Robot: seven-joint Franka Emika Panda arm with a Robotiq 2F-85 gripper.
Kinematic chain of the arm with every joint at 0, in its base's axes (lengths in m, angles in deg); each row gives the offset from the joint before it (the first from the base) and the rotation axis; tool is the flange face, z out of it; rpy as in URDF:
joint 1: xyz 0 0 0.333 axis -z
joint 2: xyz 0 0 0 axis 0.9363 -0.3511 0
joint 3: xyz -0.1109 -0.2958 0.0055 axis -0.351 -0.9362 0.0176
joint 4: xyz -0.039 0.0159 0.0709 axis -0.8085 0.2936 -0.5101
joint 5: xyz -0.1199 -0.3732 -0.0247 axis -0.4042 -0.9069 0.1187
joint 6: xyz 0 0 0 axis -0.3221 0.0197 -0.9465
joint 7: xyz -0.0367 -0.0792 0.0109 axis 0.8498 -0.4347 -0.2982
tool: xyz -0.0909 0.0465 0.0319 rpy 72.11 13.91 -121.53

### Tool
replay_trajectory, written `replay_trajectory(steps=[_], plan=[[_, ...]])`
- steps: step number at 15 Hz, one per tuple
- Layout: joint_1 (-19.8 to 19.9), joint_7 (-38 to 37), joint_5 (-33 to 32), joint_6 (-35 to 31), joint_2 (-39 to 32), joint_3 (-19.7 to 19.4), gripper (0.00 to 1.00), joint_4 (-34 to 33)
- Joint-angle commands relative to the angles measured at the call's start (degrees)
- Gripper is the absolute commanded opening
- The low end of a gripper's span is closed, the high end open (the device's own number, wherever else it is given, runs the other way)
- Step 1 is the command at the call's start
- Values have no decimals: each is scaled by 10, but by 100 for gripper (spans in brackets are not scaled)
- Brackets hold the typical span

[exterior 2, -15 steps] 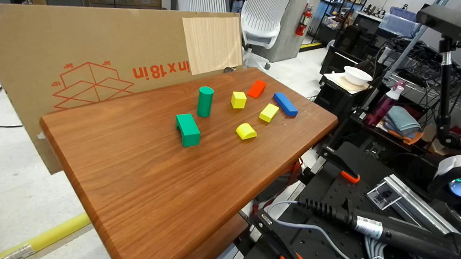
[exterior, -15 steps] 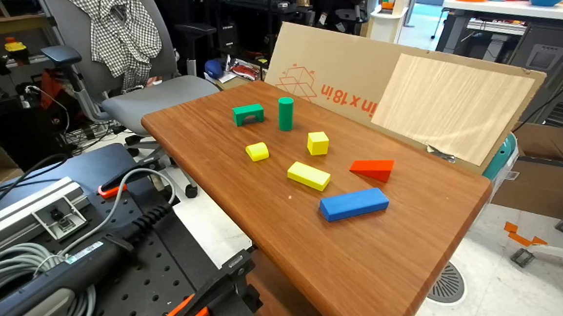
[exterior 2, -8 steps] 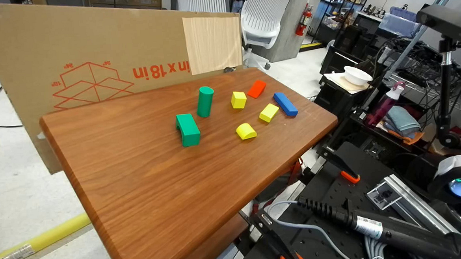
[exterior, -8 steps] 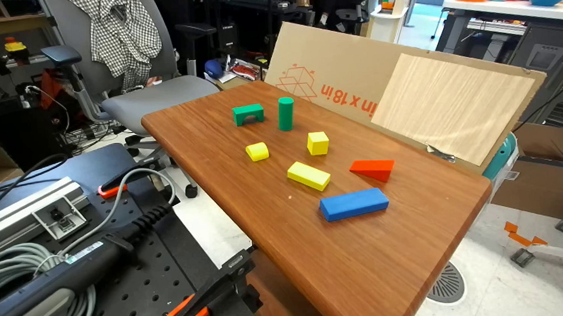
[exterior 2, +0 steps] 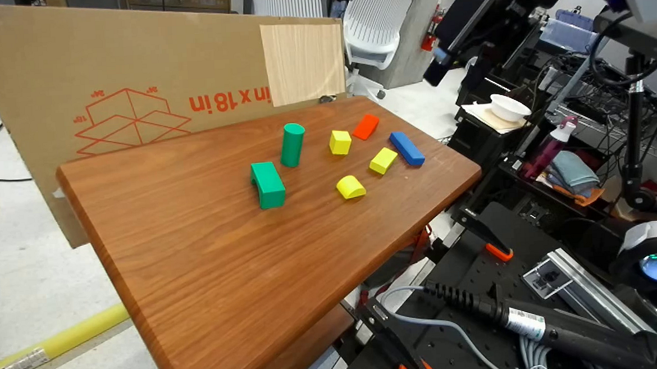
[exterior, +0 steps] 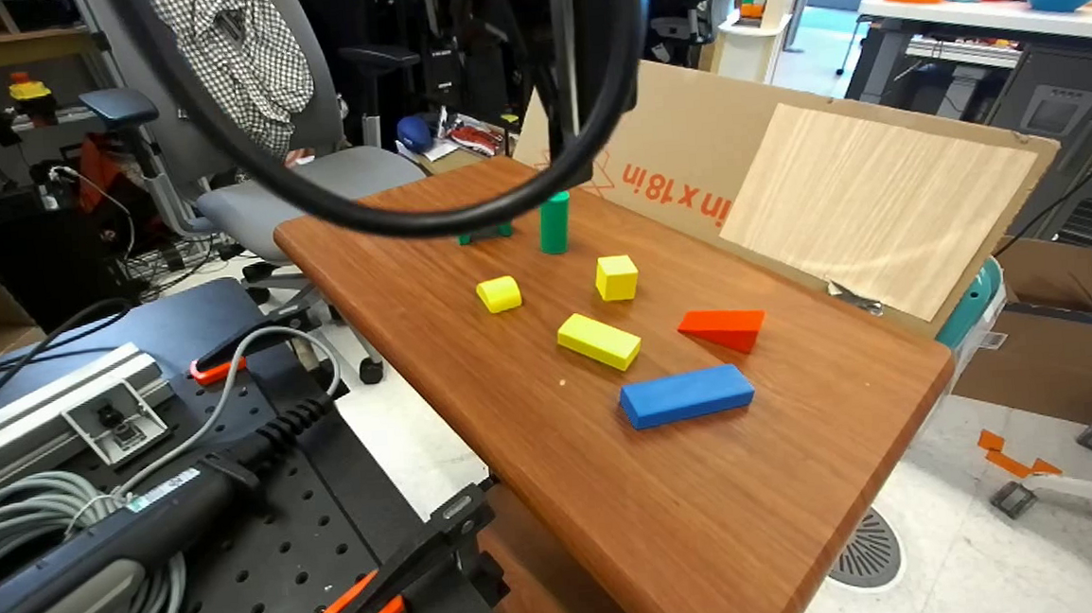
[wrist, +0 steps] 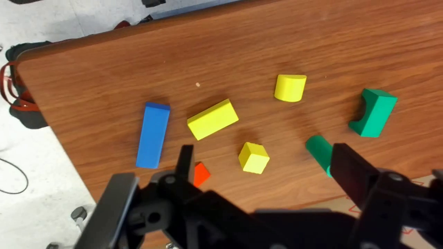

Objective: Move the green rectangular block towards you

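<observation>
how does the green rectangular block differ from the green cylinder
The green rectangular block has flat sides and an arched cutout; the green cylinder is round, with no cutout visible. The green cylinder stands upright and taller, while the green rectangular block sits low. Both rest on the wooden table.

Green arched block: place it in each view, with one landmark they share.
In an exterior view: green arched block just left of centre, upper half, mostly hidden behind the black cable.
In an exterior view: green arched block just left of centre, about halfway up.
In the wrist view: green arched block toward the right, about halfway up.
Shared landmark: the nearby green cylinder.
</observation>
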Motion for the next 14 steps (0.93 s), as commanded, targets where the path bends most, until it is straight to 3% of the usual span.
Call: replay_trajectory(steps=[1,6,11,14], plan=[[-28,23,57,-25,-48,23,100,-15],[-47,27,91,-31,-109,68,100,-41],[-39,18,87,-49,-190,101,100,-80],[-35,6,86,-27,-229,119,100,-114]])
